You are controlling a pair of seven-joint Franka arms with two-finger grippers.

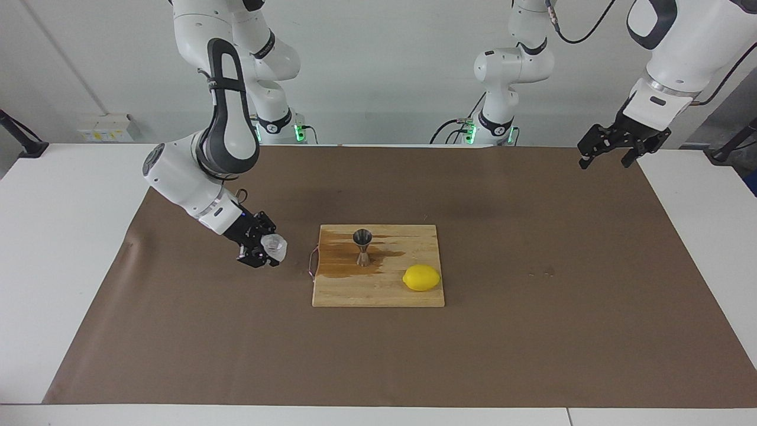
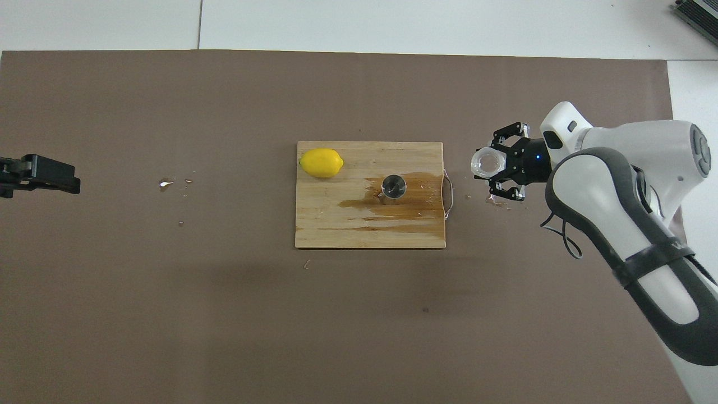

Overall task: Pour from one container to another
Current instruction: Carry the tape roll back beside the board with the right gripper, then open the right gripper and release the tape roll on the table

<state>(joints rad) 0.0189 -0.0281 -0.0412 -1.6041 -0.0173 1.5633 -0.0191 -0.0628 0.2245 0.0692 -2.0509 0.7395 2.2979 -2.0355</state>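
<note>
My right gripper (image 1: 264,248) (image 2: 498,165) is shut on the small translucent ribbed cup (image 1: 275,246) (image 2: 488,162). It holds the cup low over the brown mat, beside the handle end of the wooden board (image 1: 378,293) (image 2: 364,233). The cup's mouth faces up in the overhead view. The steel hourglass jigger (image 1: 362,247) (image 2: 393,186) stands upright on the board in a dark wet patch, apart from the cup. My left gripper (image 1: 607,157) (image 2: 22,175) hangs open and empty in the air over the left arm's end of the table, where that arm waits.
A yellow lemon (image 1: 421,277) (image 2: 321,163) lies on the board's corner, farther from the robots than the jigger. A wire handle (image 2: 448,193) sticks out of the board toward the cup. Small droplets (image 2: 166,182) dot the brown mat (image 1: 532,355).
</note>
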